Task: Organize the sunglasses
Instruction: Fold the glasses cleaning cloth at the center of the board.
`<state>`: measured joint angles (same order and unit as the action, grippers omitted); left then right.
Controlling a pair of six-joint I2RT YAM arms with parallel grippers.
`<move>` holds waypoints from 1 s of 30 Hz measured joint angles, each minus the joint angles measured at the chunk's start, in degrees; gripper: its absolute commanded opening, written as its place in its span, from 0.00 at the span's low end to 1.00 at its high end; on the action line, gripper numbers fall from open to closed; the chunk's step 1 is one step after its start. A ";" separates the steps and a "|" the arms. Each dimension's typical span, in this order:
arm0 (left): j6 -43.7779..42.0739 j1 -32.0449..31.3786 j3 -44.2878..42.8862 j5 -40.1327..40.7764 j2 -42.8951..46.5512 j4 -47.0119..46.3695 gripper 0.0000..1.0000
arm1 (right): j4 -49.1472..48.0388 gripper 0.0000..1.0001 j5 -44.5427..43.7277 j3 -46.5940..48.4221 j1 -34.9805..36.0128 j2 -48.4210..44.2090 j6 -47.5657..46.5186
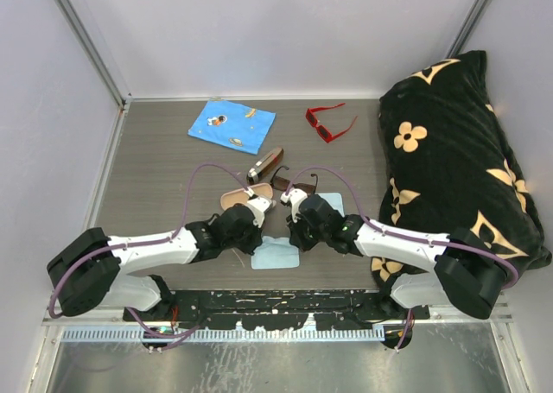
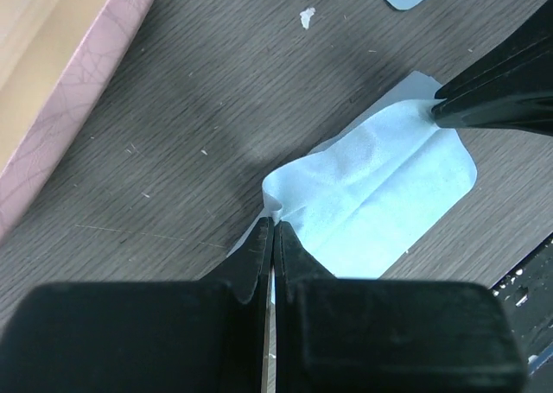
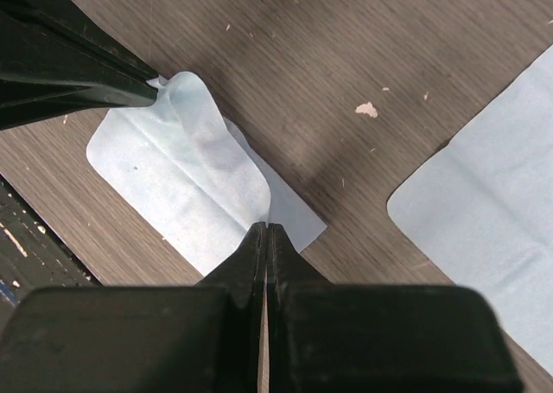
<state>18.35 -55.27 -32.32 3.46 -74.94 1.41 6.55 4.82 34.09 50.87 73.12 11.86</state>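
Observation:
The red sunglasses (image 1: 328, 122) lie at the back of the table. The dark brown sunglasses (image 1: 294, 184) lie near the middle, just beyond both wrists. Between the arms lies a small light blue cloth (image 1: 275, 256) (image 2: 380, 177) (image 3: 173, 168), partly folded over itself. My left gripper (image 1: 257, 242) (image 2: 273, 224) is shut on one corner of that cloth. My right gripper (image 1: 297, 240) (image 3: 266, 227) is shut on the opposite corner. Each wrist view shows the other gripper's fingers (image 2: 492, 95) (image 3: 73, 73) pinching the far corner.
A pink glasses case (image 1: 244, 199) (image 2: 60, 91) lies open beside the left wrist, with a slim brown-and-black case (image 1: 266, 163) behind it. A blue patterned cloth (image 1: 232, 122) lies at the back left and a second light blue cloth (image 1: 333, 205) (image 3: 492, 203) by the right wrist. A black flowered cushion (image 1: 458, 151) fills the right side.

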 measured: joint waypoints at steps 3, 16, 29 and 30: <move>0.24 0.02 0.66 -0.79 0.74 -0.39 0.00 | 0.79 0.01 0.79 -0.04 0.00 0.04 0.79; 0.57 0.02 3.63 -5.03 4.04 -1.62 0.00 | 2.49 0.01 1.40 -0.55 0.00 0.76 3.69; 1.70 0.04 5.84 -6.97 5.97 -1.75 0.09 | 2.64 0.06 3.48 -1.68 0.00 0.76 4.81; 1.84 0.04 5.95 -6.97 6.10 -1.75 0.10 | 2.64 0.08 3.72 -1.86 0.00 0.76 4.83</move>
<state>20.18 -55.22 -26.37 -3.51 -68.84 -0.34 9.19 8.54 32.23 50.87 73.89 16.69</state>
